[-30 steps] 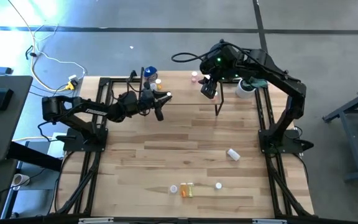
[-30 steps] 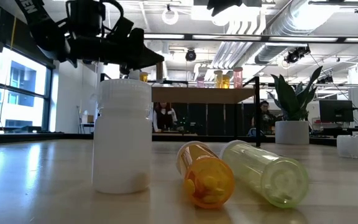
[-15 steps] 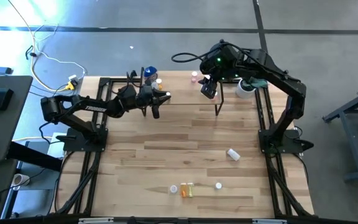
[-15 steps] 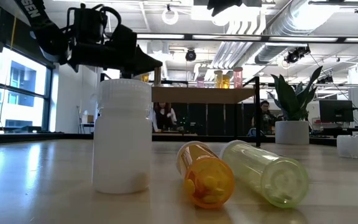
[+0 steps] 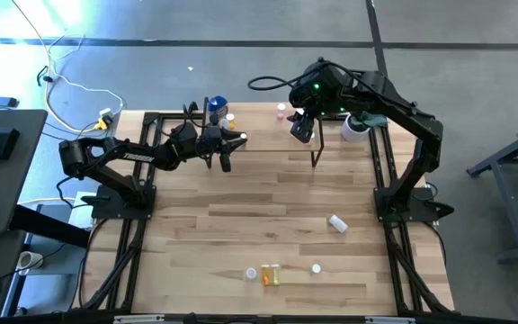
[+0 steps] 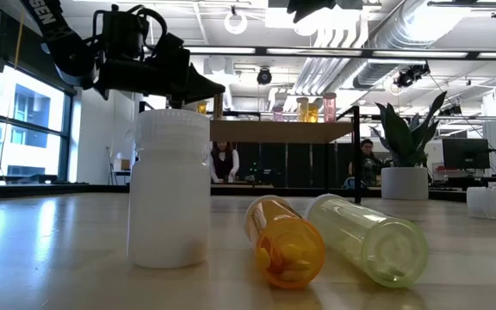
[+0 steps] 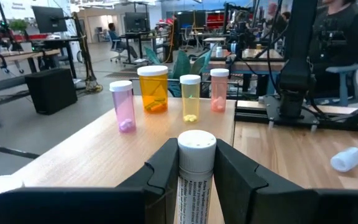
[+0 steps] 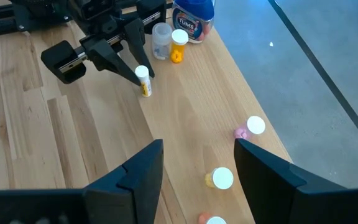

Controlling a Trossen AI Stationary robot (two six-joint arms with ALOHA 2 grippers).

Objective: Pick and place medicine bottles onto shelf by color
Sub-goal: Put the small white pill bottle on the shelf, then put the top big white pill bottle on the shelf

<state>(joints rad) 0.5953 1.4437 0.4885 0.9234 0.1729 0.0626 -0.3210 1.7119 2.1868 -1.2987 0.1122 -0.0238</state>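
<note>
My left end effector (image 7: 196, 180) clamps white-capped bottle (image 7: 195, 163) over shelf (image 7: 129, 149), facing four vials (pink, orange, yellow, pink). Right end effector (image 8: 194, 171) open, hovering above shelf's far end, apparently. Loose bottles lie on tabletop (image 5: 241, 225).

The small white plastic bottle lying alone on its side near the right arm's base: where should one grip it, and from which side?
Grip the small white plastic bottle across the middle of its round body, coming straight down from above, with the pincer fingers crosswise to its long axis. It lies flat with nothing touching it, so both side walls seem reachable.
</note>
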